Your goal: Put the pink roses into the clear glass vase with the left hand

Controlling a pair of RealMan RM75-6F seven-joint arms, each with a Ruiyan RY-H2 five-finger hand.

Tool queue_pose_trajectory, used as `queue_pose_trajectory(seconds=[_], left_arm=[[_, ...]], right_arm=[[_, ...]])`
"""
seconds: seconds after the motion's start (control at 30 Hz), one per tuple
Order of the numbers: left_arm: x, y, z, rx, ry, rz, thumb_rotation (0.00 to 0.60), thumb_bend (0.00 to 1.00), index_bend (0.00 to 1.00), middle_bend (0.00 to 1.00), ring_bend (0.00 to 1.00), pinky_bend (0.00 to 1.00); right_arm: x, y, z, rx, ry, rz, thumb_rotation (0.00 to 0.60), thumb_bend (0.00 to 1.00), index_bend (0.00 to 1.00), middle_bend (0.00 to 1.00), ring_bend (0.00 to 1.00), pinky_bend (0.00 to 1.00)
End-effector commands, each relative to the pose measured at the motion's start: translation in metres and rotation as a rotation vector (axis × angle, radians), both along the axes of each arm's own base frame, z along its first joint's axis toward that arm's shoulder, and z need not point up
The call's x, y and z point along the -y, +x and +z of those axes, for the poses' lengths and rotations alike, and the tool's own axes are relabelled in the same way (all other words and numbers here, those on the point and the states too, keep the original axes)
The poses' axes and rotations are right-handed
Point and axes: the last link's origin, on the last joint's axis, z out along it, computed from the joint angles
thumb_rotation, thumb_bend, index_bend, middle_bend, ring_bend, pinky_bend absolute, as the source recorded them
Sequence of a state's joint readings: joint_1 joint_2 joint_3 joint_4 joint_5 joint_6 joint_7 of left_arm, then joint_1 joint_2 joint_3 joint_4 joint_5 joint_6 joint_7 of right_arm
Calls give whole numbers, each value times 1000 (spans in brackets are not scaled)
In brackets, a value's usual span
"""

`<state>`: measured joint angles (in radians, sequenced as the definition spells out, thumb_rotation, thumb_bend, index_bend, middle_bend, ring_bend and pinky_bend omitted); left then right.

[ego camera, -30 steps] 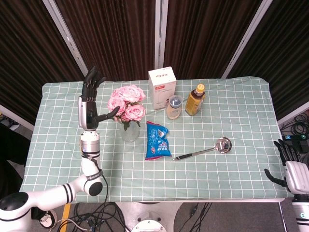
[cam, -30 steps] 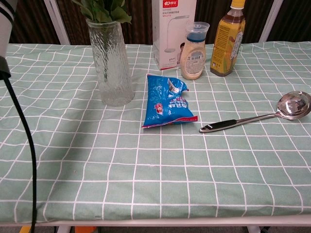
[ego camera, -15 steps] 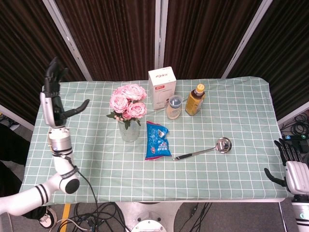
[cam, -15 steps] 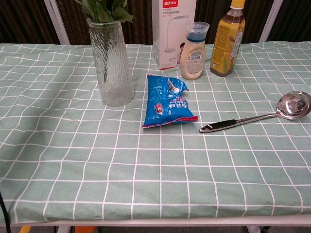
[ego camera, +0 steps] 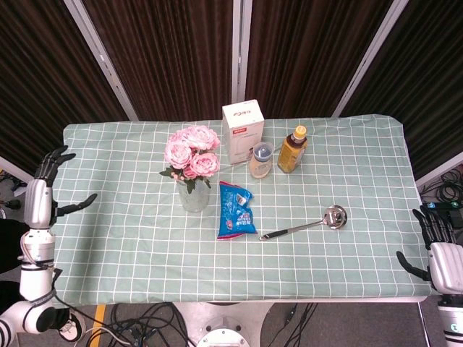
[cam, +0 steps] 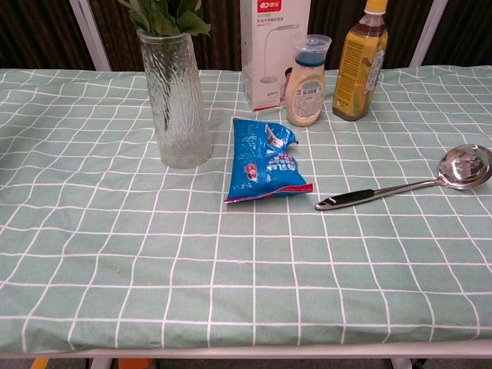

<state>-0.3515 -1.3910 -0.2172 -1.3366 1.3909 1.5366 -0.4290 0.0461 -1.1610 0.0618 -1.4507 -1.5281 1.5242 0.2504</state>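
The pink roses [ego camera: 191,152] stand upright in the clear glass vase [ego camera: 194,195], left of the table's middle. In the chest view only their green leaves [cam: 164,15] show above the ribbed vase [cam: 176,100]. My left hand [ego camera: 43,189] hangs off the table's left edge, fingers spread, holding nothing, far from the vase. My right hand [ego camera: 437,249] is low beyond the table's right front corner, open and empty. Neither hand shows in the chest view.
A blue snack bag [ego camera: 235,210] lies just right of the vase. A metal ladle [ego camera: 307,223] lies further right. Behind stand a white box [ego camera: 244,132], a small jar [ego camera: 261,160] and a yellow bottle [ego camera: 292,150]. The checked green cloth [ego camera: 108,238] covers the table.
My left hand has drawn away from the roses, swinging left and down past the table's left edge. The roses stay in the vase. The right hand has not moved.
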Motion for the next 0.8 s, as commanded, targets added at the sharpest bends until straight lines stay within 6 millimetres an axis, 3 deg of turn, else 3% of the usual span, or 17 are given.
queue_pose_trajectory(seconds=[0.03, 0.23, 0.43, 0.6, 0.8], left_arm=[[38, -31, -3, -355, -55, 71, 600, 91, 234, 120, 72, 150], [75, -48, 3, -573, -165, 197, 600, 92, 227, 119, 54, 141], [101, -53, 10, -571, -114, 240, 600, 92, 216, 119, 51, 132], [116, -58, 8, -543, -90, 252, 600, 92, 214, 119, 52, 132], [119, -62, 7, -530, -73, 249, 600, 92, 208, 119, 52, 133]], right_arm=[[-3, 3, -2, -12, 11, 4, 600, 198, 0, 0, 0, 0], [-3, 3, -13, -14, 26, -13, 600, 197, 0, 0, 0, 0], [-5, 1, -23, -23, 49, -21, 600, 197, 0, 0, 0, 0], [-6, 5, -24, -26, 51, -5, 600, 198, 0, 0, 0, 0], [-7, 7, -25, -32, 59, 1, 600, 197, 0, 0, 0, 0]])
